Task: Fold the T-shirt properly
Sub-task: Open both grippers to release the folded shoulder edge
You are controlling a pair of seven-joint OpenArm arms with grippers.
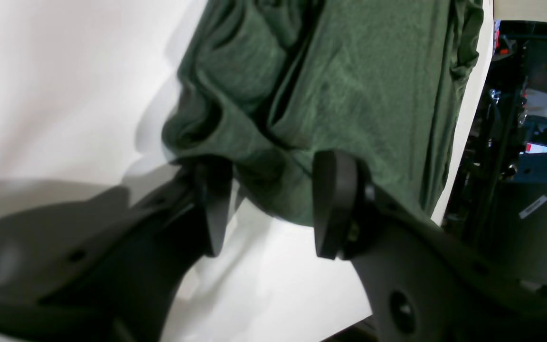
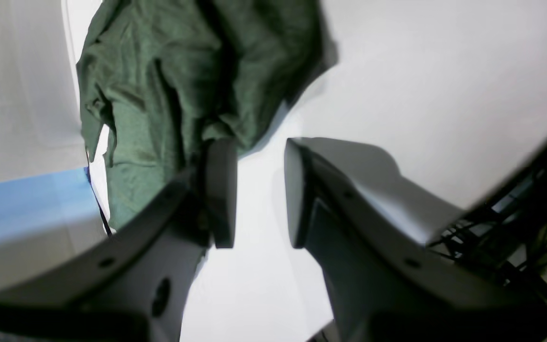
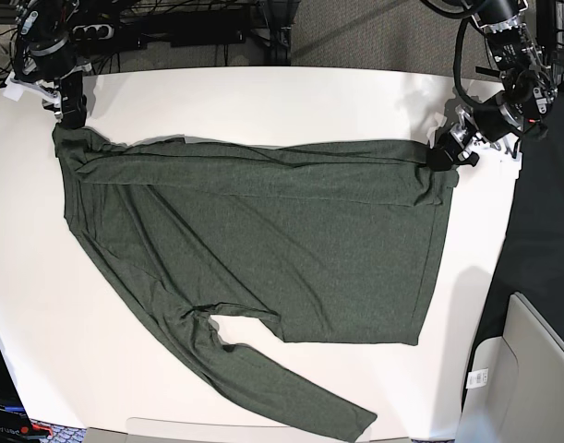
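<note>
Your T-shirt (image 3: 263, 240) lies spread across the white bench (image 3: 263, 101), far edge folded over, one sleeve trailing toward you. Each end effector sits at a far corner: left end effector (image 1: 266, 209) apart astride the fold; right end effector (image 2: 257, 192) apart, gripping nothing.

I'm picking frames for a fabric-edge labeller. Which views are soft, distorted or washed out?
Left wrist: T-shirt weave fairly sharp, left gripper fingers blurred, table washed out. Right wrist: softer overall, edges bowed by the wide lens, shadow beside the shirt. Base: evenly lit and sharp, only faint shadows.
</note>
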